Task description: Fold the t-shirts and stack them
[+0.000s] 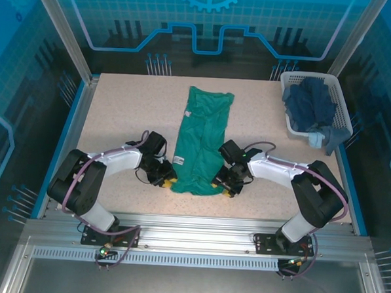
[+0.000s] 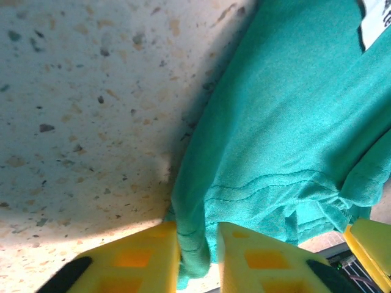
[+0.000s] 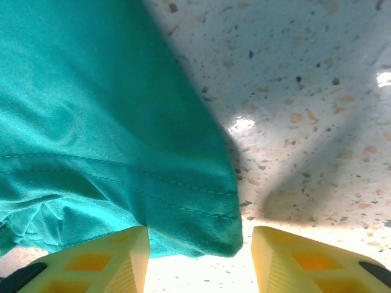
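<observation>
On my overhead feed the desk [image 1: 119, 109] is a pale speckled slab with blue trim [image 1: 72, 125] along its sides. A white lattice basket [image 1: 307, 75] sits at its far right corner (slightly off square to the edge). Silver aluminium rails [image 1: 191, 228] cross the near edge, and I see blue translucent panels [image 1: 209, 16] with circuit-like line patterns walling the back.

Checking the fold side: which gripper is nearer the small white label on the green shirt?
Left. The left gripper is at the hem corner right by the label; the right gripper is across the green shirt at the other corner.
</observation>
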Controlling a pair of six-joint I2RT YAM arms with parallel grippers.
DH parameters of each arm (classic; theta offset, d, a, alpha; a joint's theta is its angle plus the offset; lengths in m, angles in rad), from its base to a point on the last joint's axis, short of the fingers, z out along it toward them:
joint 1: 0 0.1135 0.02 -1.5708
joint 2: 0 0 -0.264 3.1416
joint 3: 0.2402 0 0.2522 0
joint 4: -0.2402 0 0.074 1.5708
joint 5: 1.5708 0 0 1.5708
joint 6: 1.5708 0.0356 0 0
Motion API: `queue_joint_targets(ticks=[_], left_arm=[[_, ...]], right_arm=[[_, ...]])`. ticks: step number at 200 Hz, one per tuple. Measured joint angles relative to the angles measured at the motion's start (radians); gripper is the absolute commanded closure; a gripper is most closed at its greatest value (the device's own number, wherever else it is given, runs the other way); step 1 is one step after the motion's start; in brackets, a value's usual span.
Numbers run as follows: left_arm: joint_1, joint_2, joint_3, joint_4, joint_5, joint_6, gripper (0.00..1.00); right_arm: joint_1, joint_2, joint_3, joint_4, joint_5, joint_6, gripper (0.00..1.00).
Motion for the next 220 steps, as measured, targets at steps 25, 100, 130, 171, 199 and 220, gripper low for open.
queue_joint_targets(ticks=[25,100,130,171,199,220], left_arm=[[0.000,0.000,0.002,0.001,0.001,0.000,0.87],[0.000,0.020,0.002,0.008,0.015,0.000,0.89],[0.000,0.026,0.004,0.015,0.016,0.001,0.89],[-0.003,0.034,0.008,0.023,0.025,0.000,0.89],[-0.009,0.046,0.013,0.026,0.030,0.000,0.89],[-0.018,0.050,0.023,0.027,0.034,-0.002,0.90]], right_arm=[[-0.006,-0.002,-0.002,-0.006,0.001,-0.015,0.51],[-0.065,-0.049,-0.026,0.008,-0.008,-0.068,0.51],[-0.064,0.021,-0.026,0.043,-0.034,-0.071,0.54],[-0.057,0.056,0.015,0.005,-0.039,-0.069,0.60],[-0.051,0.072,0.029,-0.016,-0.035,-0.060,0.67],[-0.051,0.082,0.040,-0.028,-0.037,-0.056,0.70]])
